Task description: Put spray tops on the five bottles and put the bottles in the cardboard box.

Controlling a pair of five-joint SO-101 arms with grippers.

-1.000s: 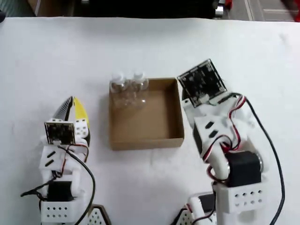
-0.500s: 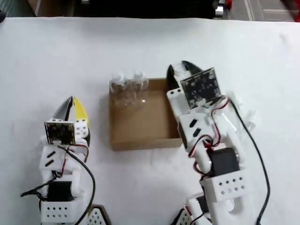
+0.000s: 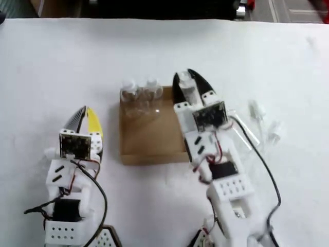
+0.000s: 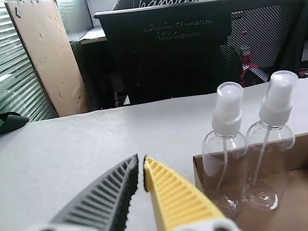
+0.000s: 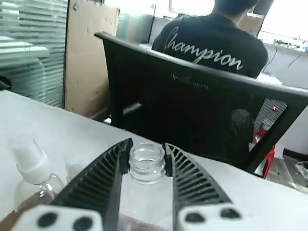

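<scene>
The cardboard box (image 3: 154, 135) lies in the middle of the table. Two clear bottles with white spray tops (image 3: 128, 95) (image 3: 152, 93) stand in its far left corner; the left wrist view shows them as bottle (image 4: 225, 144) and bottle (image 4: 270, 137) behind the box wall (image 4: 199, 168). My right gripper (image 3: 187, 78) hangs over the box's far right corner, shut on an uncapped clear bottle (image 5: 147, 166) at the neck, between its black fingers (image 5: 103, 178). My left gripper (image 3: 86, 110), grey and yellow, rests left of the box, shut and empty (image 4: 140, 160).
Loose white spray tops (image 3: 255, 109) (image 3: 274, 133) with thin tubes lie on the table right of the right arm. A capped bottle (image 5: 30, 161) appears beside the right gripper. A black mesh chair stands past the table's far edge.
The right arm has swung left from beside the box to over its far right corner, uncovering the loose spray tops. The left arm has shifted slightly.
</scene>
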